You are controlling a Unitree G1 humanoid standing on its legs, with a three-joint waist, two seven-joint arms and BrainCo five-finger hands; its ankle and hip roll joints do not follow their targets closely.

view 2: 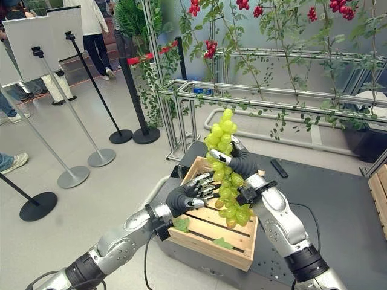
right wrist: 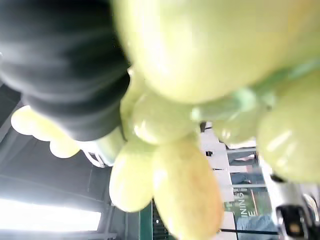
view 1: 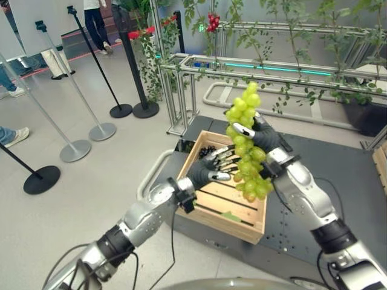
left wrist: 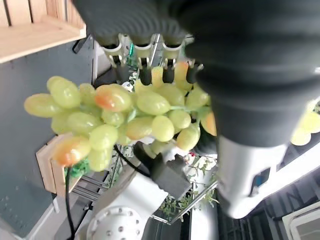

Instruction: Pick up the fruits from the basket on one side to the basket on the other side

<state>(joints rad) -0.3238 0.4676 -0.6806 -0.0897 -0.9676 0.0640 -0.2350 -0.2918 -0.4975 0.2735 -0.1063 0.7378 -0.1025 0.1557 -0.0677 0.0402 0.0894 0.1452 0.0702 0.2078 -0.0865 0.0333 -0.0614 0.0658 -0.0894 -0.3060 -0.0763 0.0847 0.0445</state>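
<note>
A long bunch of green grapes (view 1: 245,106) hangs upright above a wooden crate (view 1: 225,228) on the dark platform (view 1: 344,175). My right hand (view 1: 266,138) is shut on the bunch near its middle, thumb across the front, and the grapes (right wrist: 190,50) press close against it. From the left, my left hand (view 1: 205,171) reaches in with straight fingers, their tips touching the lower part of the bunch (left wrist: 130,112). It is open. A dark bunch of grapes (view 1: 207,151) lies in the crate's far corner, with green leaves (view 2: 180,225) on its slats.
The edge of a second wooden crate (view 2: 378,193) shows at the platform's right side. A small black bar (view 2: 278,168) lies on the platform behind my right hand. A metal frame with vines (view 1: 284,75) runs behind. Stanchions (view 1: 97,130) and people's legs (view 1: 94,27) stand on the floor at left.
</note>
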